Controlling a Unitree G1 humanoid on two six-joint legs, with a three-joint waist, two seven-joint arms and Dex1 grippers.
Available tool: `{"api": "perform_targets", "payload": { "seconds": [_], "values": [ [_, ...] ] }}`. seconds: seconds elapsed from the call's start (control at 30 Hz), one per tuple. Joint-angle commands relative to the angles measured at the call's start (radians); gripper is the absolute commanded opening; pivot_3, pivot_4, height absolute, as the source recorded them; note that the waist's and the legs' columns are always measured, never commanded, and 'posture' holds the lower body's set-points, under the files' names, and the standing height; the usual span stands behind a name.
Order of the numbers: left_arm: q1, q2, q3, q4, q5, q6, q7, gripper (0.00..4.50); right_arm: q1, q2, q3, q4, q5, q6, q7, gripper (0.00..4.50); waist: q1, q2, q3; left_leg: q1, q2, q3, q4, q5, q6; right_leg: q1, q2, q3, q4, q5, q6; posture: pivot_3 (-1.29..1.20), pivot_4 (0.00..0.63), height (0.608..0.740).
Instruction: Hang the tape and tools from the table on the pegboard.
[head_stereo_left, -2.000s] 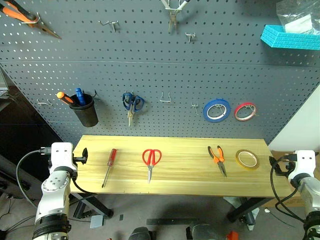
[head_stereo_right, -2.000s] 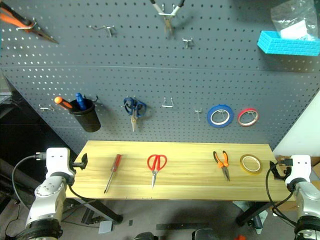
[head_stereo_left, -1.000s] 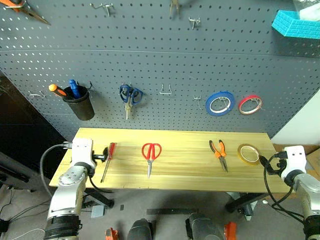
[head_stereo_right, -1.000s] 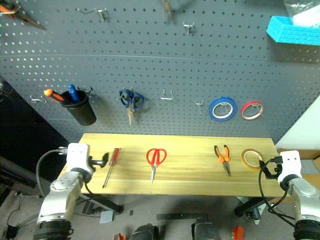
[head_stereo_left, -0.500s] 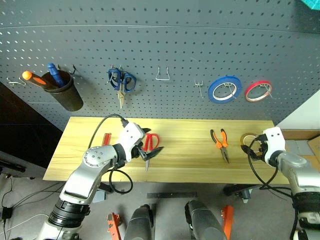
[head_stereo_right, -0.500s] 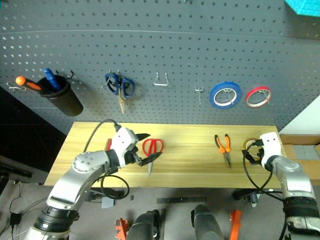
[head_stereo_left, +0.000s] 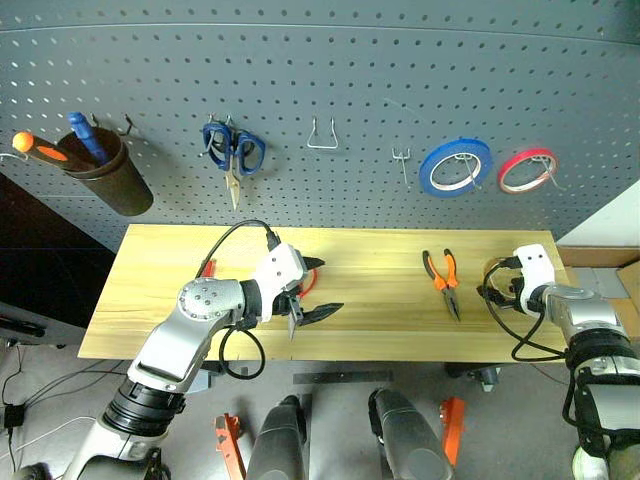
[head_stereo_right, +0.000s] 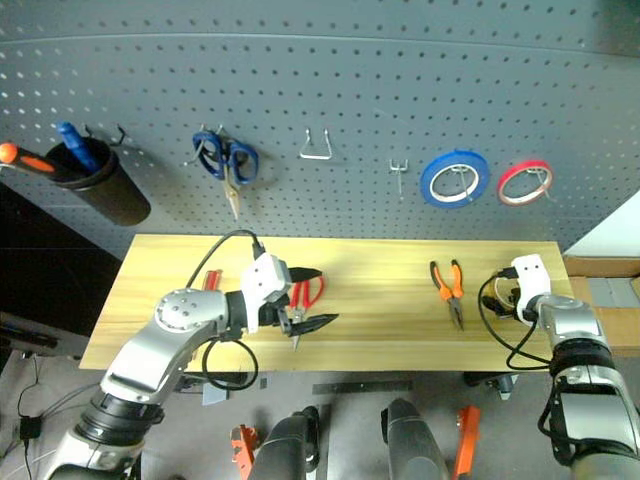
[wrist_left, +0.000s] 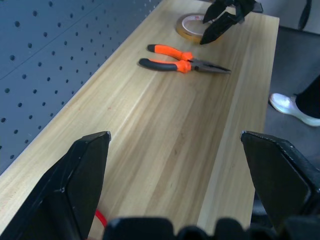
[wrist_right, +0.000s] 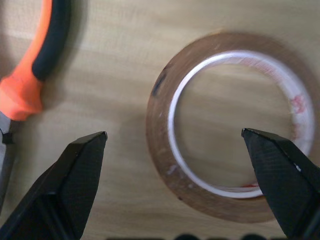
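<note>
The red-handled scissors (head_stereo_right: 308, 292) lie on the table (head_stereo_left: 380, 315), and my left gripper (head_stereo_left: 320, 287) hovers open well above them. A red screwdriver (head_stereo_left: 208, 268) peeks out behind the left forearm. Further right lie the orange-and-black pliers (head_stereo_left: 441, 278). Beside them is the yellow tape (wrist_right: 160, 130), flat on the wood. My right gripper (head_stereo_left: 495, 288) stands open right over the tape, one finger outside the ring on the left, the other over its hole. The pegboard (head_stereo_left: 350, 90) rises behind the table.
On the pegboard hang blue-handled scissors (head_stereo_left: 232, 150), a blue roll (head_stereo_left: 455, 165), a red roll (head_stereo_left: 527, 170) and a black cup (head_stereo_left: 110, 178) with screwdrivers. Bare hooks (head_stereo_left: 321, 135) sit between the blue scissors and the blue roll.
The view tilted down. My left gripper swung right from beside the screwdriver to over the red scissors. My right gripper moved in from the table's right end to over the tape.
</note>
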Motion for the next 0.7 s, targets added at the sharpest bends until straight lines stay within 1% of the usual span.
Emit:
{"api": "perform_targets", "payload": {
  "seconds": [0.03,0.13,0.23,0.33,0.4,0.43,0.5,0.53,0.67,0.7],
  "values": [
    [0.017,0.016,0.006,-0.026,0.01,-0.027,-0.01,4.47,-0.032,-0.017,0.057,0.101,-0.064,-0.058,0.068,4.5,0.0,0.0,0.0,-0.003,0.0,0.0,0.001,0.0,0.0,-0.003,0.0,0.0,0.001,0.0,0.0,-0.12,0.323,0.74],
    [0.024,0.021,0.003,-0.029,0.015,-0.033,-0.011,4.5,-0.063,-0.013,0.101,0.168,-0.114,-0.101,0.08,3.92,0.0,-0.001,0.0,-0.005,0.0,0.0,0.002,0.0,0.0,-0.005,0.0,0.0,0.002,0.0,0.0,-0.12,0.32,0.74],
    [0.029,0.02,0.003,-0.032,0.018,-0.036,-0.011,4.5,-0.089,-0.003,0.121,0.217,-0.138,-0.117,0.087,2.99,0.0,-0.001,0.0,-0.005,0.0,-0.001,0.003,0.0,0.0,-0.005,0.0,0.0,0.004,0.0,0.0,-0.11,0.315,0.74],
    [0.037,0.022,0.005,-0.045,0.013,-0.039,-0.018,4.5,-0.102,0.002,0.139,0.247,-0.16,-0.129,0.095,1.92,0.001,-0.003,-0.001,-0.005,0.0,-0.001,0.004,0.0,0.0,-0.005,0.0,0.0,0.004,0.001,0.001,-0.1,0.309,0.74],
    [0.042,0.021,0.012,-0.058,-0.014,-0.022,-0.035,4.5,-0.109,0.003,0.14,0.264,-0.166,-0.128,0.103,1.27,0.002,-0.004,-0.002,-0.005,0.0,-0.001,0.004,0.0,0.0,-0.005,0.0,0.0,0.004,0.001,0.002,-0.1,0.303,0.74],
    [0.048,0.023,0.017,-0.067,-0.027,-0.014,-0.045,4.5,-0.112,0.003,0.139,0.27,-0.168,-0.127,0.1,1.02,0.003,-0.004,-0.002,-0.005,0.0,-0.001,0.004,0.0,0.0,-0.005,0.0,0.0,0.004,0.001,0.002,-0.1,0.302,0.74],
    [0.056,0.025,0.027,-0.079,-0.044,-0.012,-0.057,4.5,-0.115,0.002,0.136,0.277,-0.173,-0.134,0.087,0.36,0.004,-0.005,-0.002,-0.005,0.0,-0.001,0.004,0.0,0.0,-0.005,0.0,-0.001,0.004,0.001,0.002,-0.1,0.297,0.74],
    [0.056,0.02,0.032,-0.081,-0.052,-0.015,-0.057,4.5,-0.116,0.0,0.133,0.277,-0.174,-0.143,0.08,0.11,0.005,-0.005,-0.002,-0.005,0.0,-0.001,0.004,0.0,0.0,-0.005,0.0,-0.001,0.004,0.001,0.002,-0.1,0.291,0.74],
    [0.053,-0.01,0.072,-0.096,-0.117,-0.002,-0.042,4.5,-0.105,-0.03,0.136,0.212,-0.185,-0.196,0.099,0.12,0.006,-0.005,-0.003,-0.005,0.0,-0.001,0.005,0.0,0.0,-0.005,0.0,-0.001,0.005,0.001,0.002,-0.1,0.281,0.74],
    [0.058,-0.014,0.085,-0.103,-0.139,0.001,-0.046,4.5,-0.074,-0.052,0.138,0.128,-0.183,-0.2,0.131,0.12,0.007,-0.005,-0.003,-0.005,0.0,-0.001,0.005,0.0,0.0,-0.005,-0.001,-0.001,0.005,0.001,0.002,-0.11,0.279,0.74]
  ]
}}
